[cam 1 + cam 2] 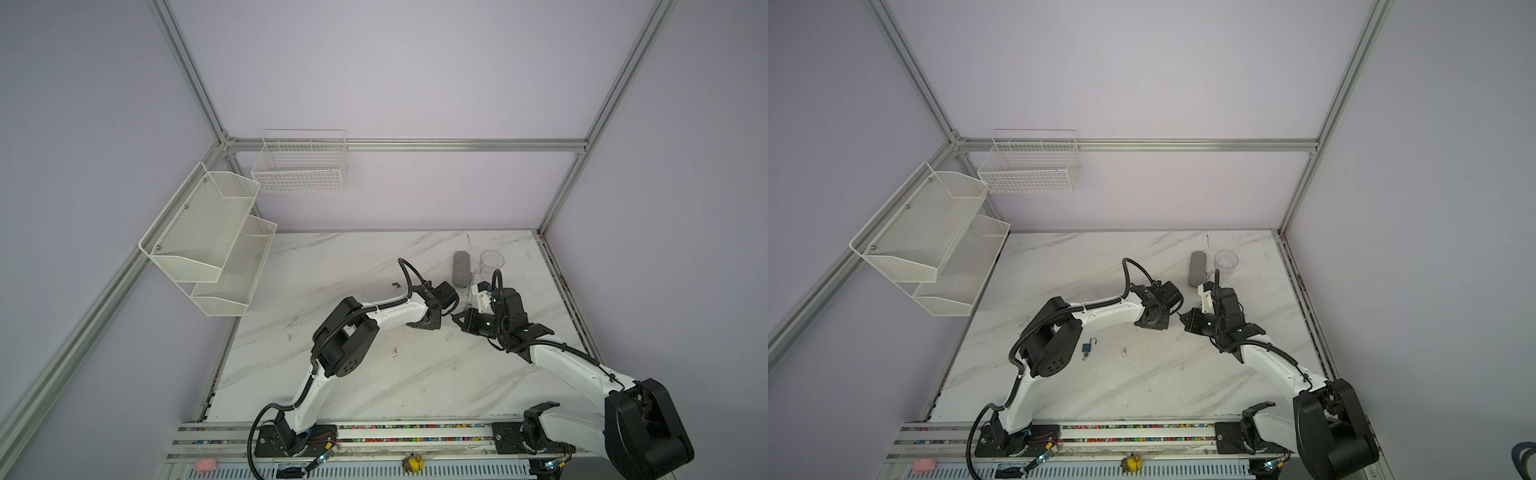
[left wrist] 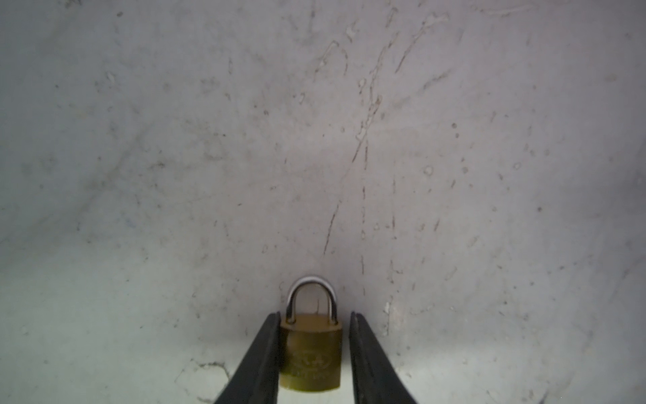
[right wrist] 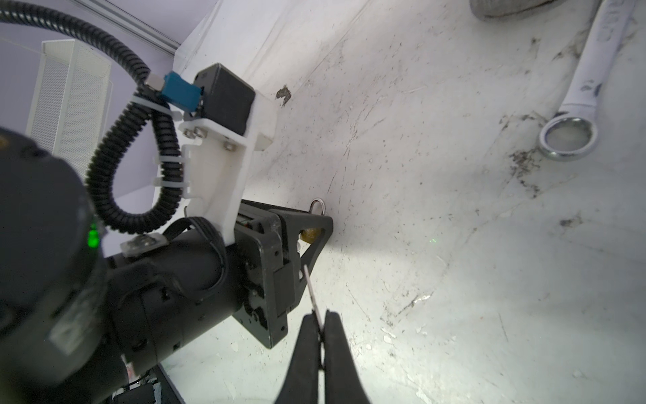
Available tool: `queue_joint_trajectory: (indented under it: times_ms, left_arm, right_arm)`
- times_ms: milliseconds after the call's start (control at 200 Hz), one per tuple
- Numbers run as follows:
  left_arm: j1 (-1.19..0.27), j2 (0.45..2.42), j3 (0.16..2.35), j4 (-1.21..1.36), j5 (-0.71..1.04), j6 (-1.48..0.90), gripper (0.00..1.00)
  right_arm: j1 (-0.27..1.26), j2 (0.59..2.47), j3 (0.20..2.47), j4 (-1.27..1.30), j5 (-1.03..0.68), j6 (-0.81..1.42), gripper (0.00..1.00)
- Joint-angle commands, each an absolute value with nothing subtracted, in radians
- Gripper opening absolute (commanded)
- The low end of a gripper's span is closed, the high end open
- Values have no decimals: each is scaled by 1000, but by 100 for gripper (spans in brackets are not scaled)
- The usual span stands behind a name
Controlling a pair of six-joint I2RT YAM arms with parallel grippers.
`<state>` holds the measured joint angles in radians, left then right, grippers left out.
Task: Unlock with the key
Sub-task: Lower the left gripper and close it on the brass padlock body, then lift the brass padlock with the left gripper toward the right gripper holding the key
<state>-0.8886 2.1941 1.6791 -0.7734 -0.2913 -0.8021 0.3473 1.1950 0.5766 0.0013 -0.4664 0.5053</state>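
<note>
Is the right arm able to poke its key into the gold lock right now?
Probably not yet. The right gripper pinches the key close by, but the gold lock lies flat between the fingers of the left gripper, shackle pointing outward, so its bottom end faces back into that gripper.

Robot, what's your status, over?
Left gripper straddling brass padlock, one side gapped. Right gripper shut on key, short of the padlock. Wrench lies aside.

A: From where are both top views taken?
B: From high above the arms' base side, tilted down; the whole table (image 1: 415,386) is covered in both.
A: And the wrist views?
B: Each is mounted at the wrist and aimed forward, close to the table. The padlock (image 2: 311,353) is shown in both.
</note>
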Motion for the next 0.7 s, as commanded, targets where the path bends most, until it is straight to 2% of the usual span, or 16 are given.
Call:
queue_joint_trajectory:
  times_ms: [0, 400, 695]
  left_arm:
    - [-888, 2146, 1623, -800, -303, -850, 33]
    - [-888, 2151, 1597, -766, -242, -880, 31]
    - [-888, 2124, 1575, -751, -251, -894, 19]
  right_arm:
    - [344, 1202, 596, -14, -482, 487, 0]
    - [345, 1193, 597, -17, -475, 486, 0]
    - [344, 1198, 607, -21, -482, 481, 0]
